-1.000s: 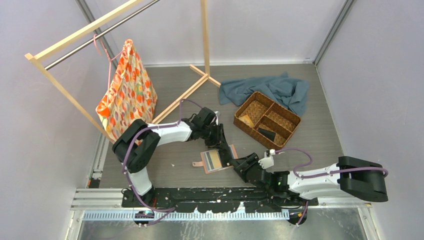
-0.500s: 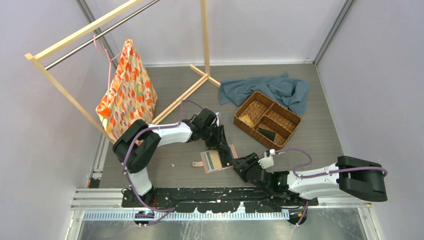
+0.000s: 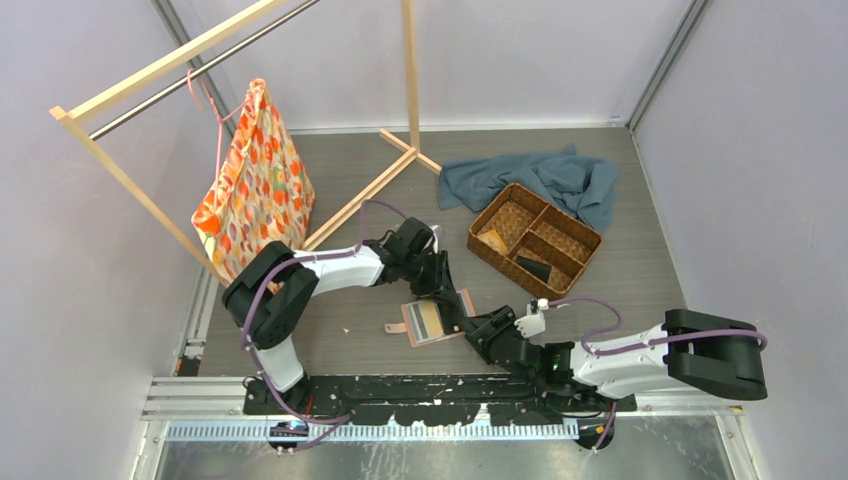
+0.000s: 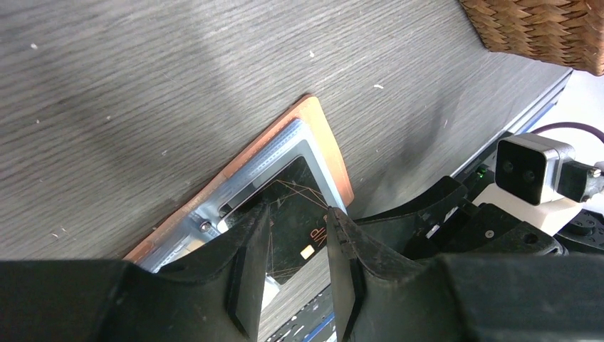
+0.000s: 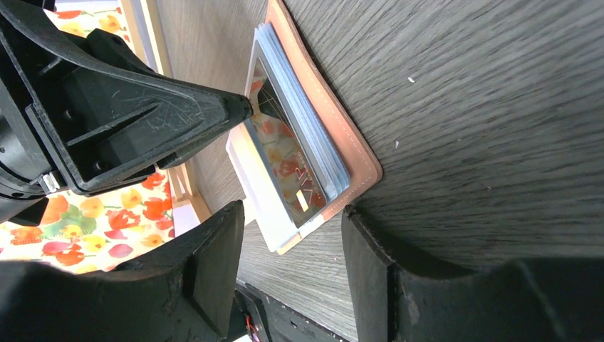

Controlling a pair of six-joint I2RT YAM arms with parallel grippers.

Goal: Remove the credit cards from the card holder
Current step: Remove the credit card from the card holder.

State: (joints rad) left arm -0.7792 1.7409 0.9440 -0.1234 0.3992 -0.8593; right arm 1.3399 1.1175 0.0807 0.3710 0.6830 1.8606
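Observation:
The salmon-pink card holder (image 3: 425, 322) lies open on the table between the two arms. In the left wrist view its pink edge (image 4: 335, 157) frames grey slots, and a black card (image 4: 295, 235) with gold lines sticks out of them. My left gripper (image 4: 295, 212) stands open over that card, one finger near each side. The right wrist view shows the holder (image 5: 342, 135) with the glossy card (image 5: 285, 157) and a white card (image 5: 253, 185) poking out. My right gripper (image 5: 292, 278) is open just short of the holder's corner, holding nothing.
A brown woven basket (image 3: 590, 240) at the back right holds a tan card (image 3: 492, 240) and a dark piece (image 3: 533, 267). A blue cloth (image 3: 560, 175) lies behind it. A floral bag (image 3: 255, 170) hangs from the wooden rack (image 3: 360, 195) on the left.
The right arm's elbow has drifted slightly left. Both grippers and the holder stay where they were.

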